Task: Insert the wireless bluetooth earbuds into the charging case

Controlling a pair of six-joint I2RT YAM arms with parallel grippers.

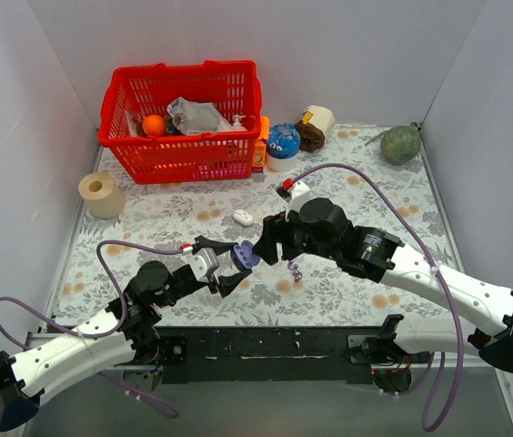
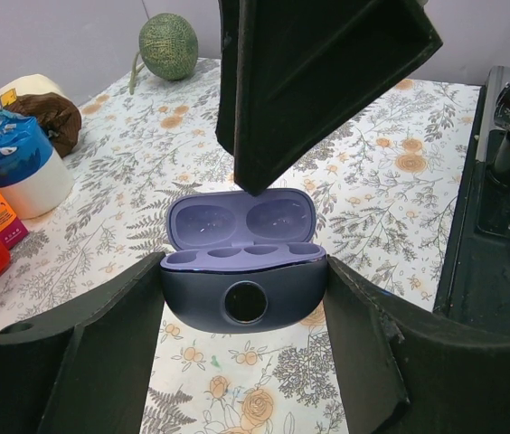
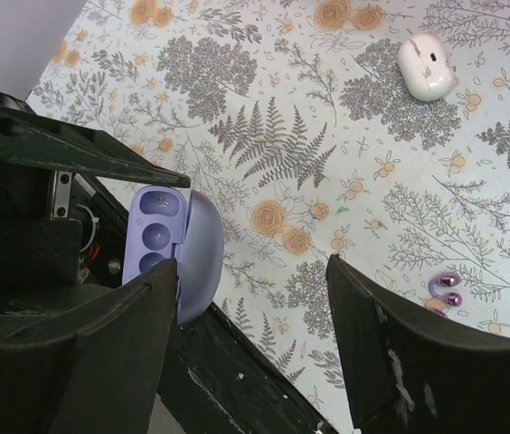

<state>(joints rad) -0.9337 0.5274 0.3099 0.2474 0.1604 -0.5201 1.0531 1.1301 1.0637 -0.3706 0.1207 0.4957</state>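
Where left pincer (image 2: pixel 244 273) clamps, charging case (image 2: pixel 241 303) sits (open).

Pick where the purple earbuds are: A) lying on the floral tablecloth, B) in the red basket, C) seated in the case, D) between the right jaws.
A: both earbuds lie on the tablecloth, while the charging case held in the left jaws sits open and empty.

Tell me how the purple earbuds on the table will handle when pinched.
Glossy and rounded, the earbuds probably slip or roll from a pinch. Tiny beside the right gripper, they likely weigh little and scoot if nudged.
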